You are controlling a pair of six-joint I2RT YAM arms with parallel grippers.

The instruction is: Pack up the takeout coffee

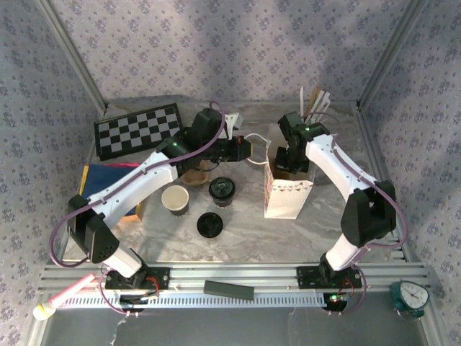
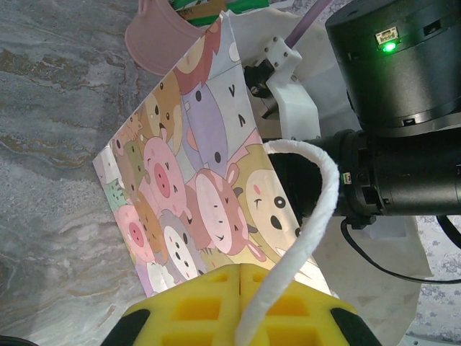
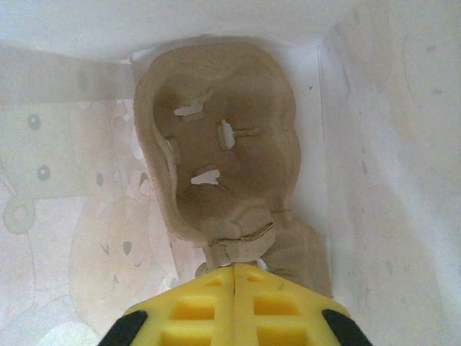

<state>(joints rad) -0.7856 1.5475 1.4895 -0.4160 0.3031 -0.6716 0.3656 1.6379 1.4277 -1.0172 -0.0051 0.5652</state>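
Pulp tray point(image 3: 216, 137) pinched by right fingers point(image 3: 194, 313) inside bag point(image 1: 287, 198), left fingers point(image 2: 194, 310) closed on rope handle point(image 2: 317, 194), takeout coffee point(image 1: 222, 190) outside

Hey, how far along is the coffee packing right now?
Done: the cardboard cup carrier is inside the paper bag. In hand: the left hand pinches the bag's rope handle, and the right hand, down in the bag, grips the carrier's edge. Left: the takeout coffee stands on the table, outside the bag.

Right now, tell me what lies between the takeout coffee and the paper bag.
Bare marble tabletop, by the top external view; the takeout coffee and paper bag stand apart.
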